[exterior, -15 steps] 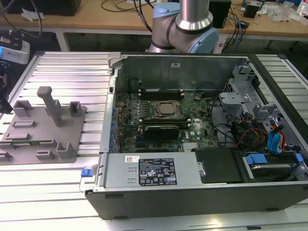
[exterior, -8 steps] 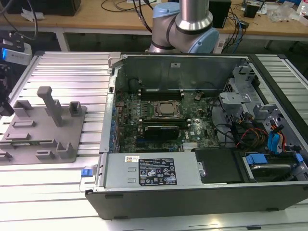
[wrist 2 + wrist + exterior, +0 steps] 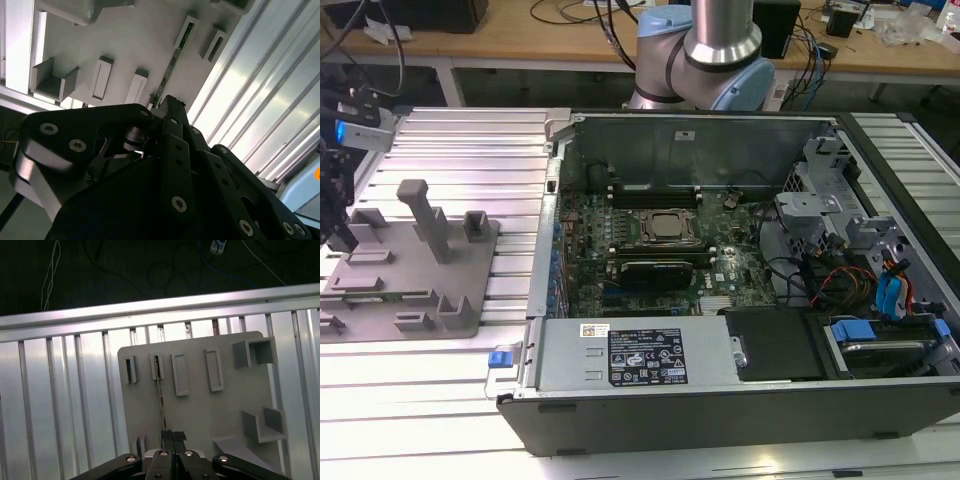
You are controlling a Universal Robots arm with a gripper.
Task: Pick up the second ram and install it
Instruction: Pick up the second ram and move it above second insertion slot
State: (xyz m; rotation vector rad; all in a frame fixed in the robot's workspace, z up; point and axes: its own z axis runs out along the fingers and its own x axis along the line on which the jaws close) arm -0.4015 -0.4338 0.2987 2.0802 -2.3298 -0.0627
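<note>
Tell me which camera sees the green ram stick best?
The first wrist view: the second ram shows along its length, edge-on. The second wrist view shows part of it. Exterior view: too small to tell.

gripper [image 3: 173,436] at ram [image 3: 160,392] on tray [image 3: 200,415]

Robotics lab: cable-strewn benches [image 3: 520,45], aluminium worktable [image 3: 470,150]

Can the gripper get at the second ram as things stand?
Likely yes: in the first wrist view the gripper is right at one end of the second ram, which lies on edge along the grey tray, with nothing between them.
</note>
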